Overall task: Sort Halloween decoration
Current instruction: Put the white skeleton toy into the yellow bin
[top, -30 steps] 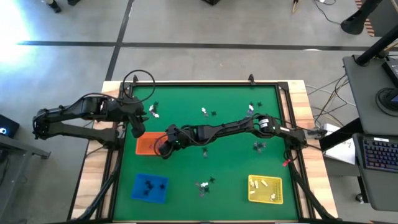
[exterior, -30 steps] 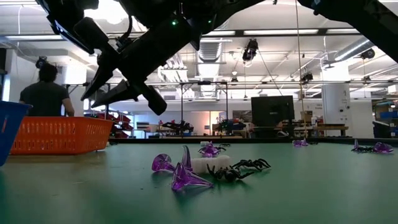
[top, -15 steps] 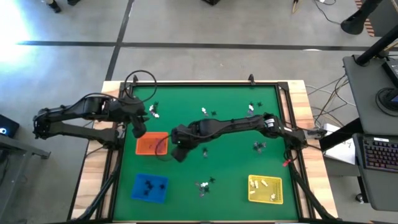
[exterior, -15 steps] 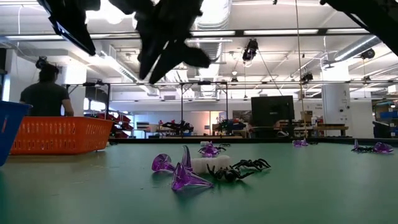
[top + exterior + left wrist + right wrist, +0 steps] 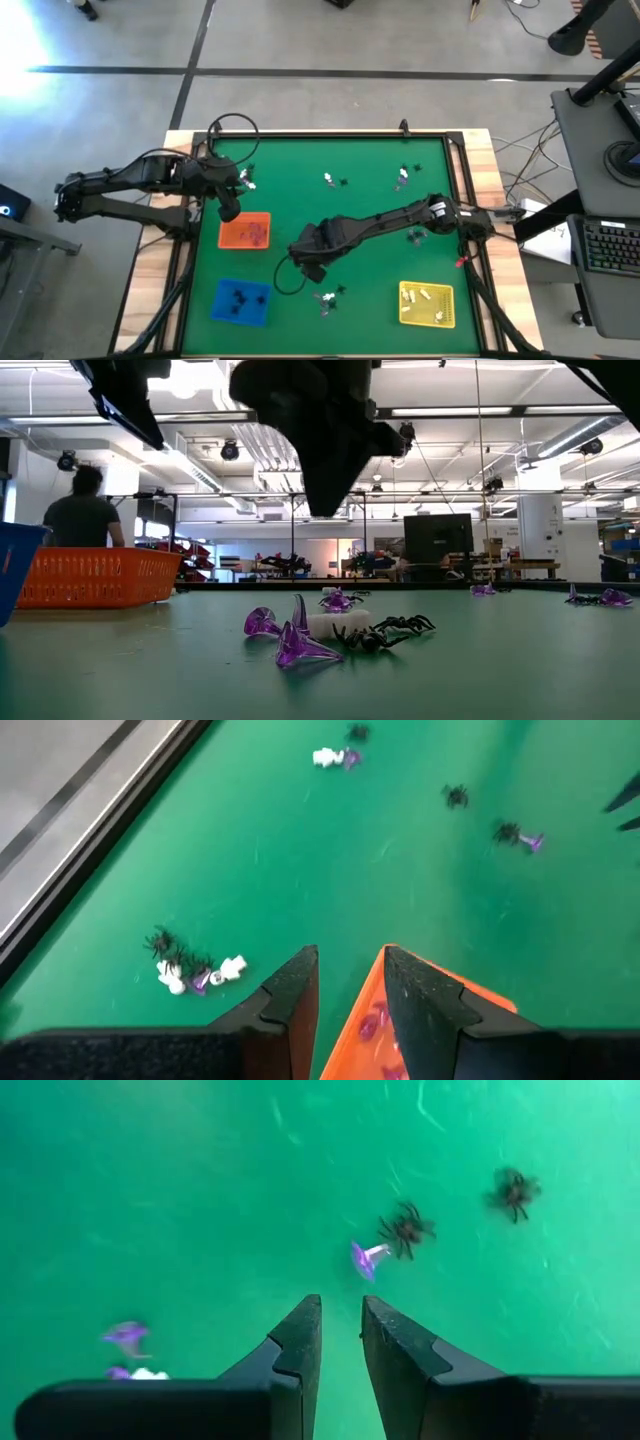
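1. Our right pincer [image 5: 312,268] has swung from the orange tray [image 5: 245,231] toward mid-counter, fingers slightly parted, empty.
2. Left pincer [image 5: 229,210], narrowly parted, hovers at the tray's edge.
3. Trinkets [image 5: 327,298] lie scattered; no readable writing.

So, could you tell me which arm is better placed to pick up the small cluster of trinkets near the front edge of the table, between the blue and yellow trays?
The right. Its gripper hangs just behind that cluster, while the left gripper waits at the orange tray's far corner.
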